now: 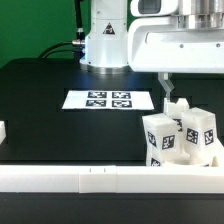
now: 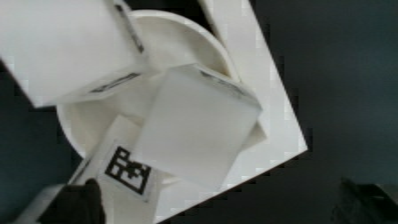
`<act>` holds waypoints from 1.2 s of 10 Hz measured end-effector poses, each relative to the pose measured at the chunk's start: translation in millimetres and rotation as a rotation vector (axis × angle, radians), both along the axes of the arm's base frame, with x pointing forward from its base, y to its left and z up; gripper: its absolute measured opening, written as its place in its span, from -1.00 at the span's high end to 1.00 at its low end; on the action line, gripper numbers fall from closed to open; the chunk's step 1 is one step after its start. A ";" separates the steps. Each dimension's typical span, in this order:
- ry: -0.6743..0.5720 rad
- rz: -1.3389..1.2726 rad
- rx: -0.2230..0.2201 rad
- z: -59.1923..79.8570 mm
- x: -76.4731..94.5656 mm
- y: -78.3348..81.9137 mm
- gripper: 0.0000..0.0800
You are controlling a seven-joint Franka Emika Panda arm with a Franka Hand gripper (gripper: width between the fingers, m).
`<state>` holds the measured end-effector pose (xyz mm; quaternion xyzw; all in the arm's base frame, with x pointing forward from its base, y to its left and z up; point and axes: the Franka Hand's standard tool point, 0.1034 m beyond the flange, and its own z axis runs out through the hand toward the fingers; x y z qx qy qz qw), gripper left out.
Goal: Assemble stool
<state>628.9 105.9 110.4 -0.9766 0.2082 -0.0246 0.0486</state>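
The stool stands at the exterior view's lower right. Its white blocky legs [image 1: 160, 140] [image 1: 198, 133] carry black-and-white tags, stand upright and close together, and hide most of the seat. My gripper [image 1: 169, 96] hangs just above the rear leg [image 1: 180, 110]. In the wrist view the round white seat [image 2: 178, 40] lies behind the legs. One tagged leg [image 2: 178, 140] reaches down between my dark fingertips [image 2: 71, 200]. The fingertips stand wide apart at the frame's edge, so my gripper [image 2: 222, 205] is open and grips nothing.
The marker board [image 1: 110, 100] lies flat mid-table in front of the robot base [image 1: 105, 40]. A long white border rail [image 1: 100, 178] runs along the near table edge. A small white piece [image 1: 3, 130] shows at the exterior view's left edge.
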 end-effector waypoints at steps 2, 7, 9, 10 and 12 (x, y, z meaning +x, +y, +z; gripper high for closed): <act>-0.020 0.459 -0.136 -4.4 -2.1 13.9 -0.62; -0.004 0.803 -0.164 -6.1 -1.2 8.9 -0.62; 0.017 0.760 -0.156 -23.3 -5.7 18.7 -0.62; 0.008 0.761 -0.159 -26.8 -4.5 19.1 -0.62; -0.016 0.738 -0.169 -35.1 -3.6 22.5 -0.62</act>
